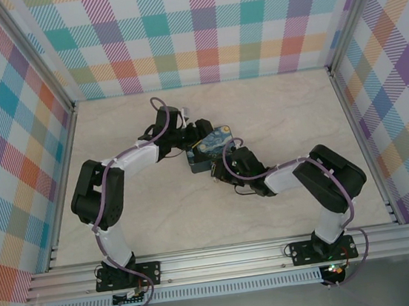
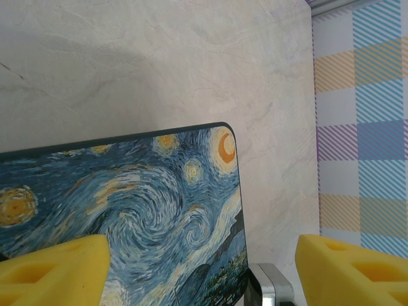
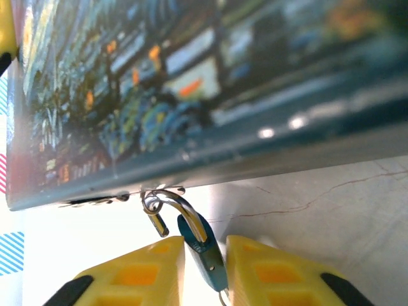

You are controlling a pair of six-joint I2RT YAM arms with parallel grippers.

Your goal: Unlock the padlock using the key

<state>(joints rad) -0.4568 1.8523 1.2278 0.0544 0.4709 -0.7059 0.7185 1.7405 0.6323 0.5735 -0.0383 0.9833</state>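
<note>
Yellow fingers (image 3: 143, 277) of the right gripper (image 3: 205, 250) sit nearest the lens in the right wrist view. They stand one on each flank of the padlock (image 3: 205, 258), and the pads look pressed against its teal body, so I read this as a pinch on the lock, though how firm it is cannot be told.

By size, the pale table (image 1: 161, 225) comes first, walled by checked panels. Near its middle lies the painted tin (image 1: 210, 151). From overhead the left arm reaches the tin from 10 o'clock and the right arm from 5 o'clock.

In the left wrist view the left gripper (image 2: 203, 268) has its fingers well apart. One lies over the tin's lid at 8 o'clock, the other stands off the tin's edge at 4 o'clock, with bare table between that finger and the tin.

Smaller again, the padlock hangs at 6 o'clock beneath the tin's lower edge, its thin shackle (image 3: 182, 207) hooked through a small fitting there. As for the key, I cannot make it out with any certainty.

My judgement is that the step in hand is steadying the lock. The next move calls for finding the key, gripping it finely, and lining it up with the keyhole without dragging the tin.
</note>
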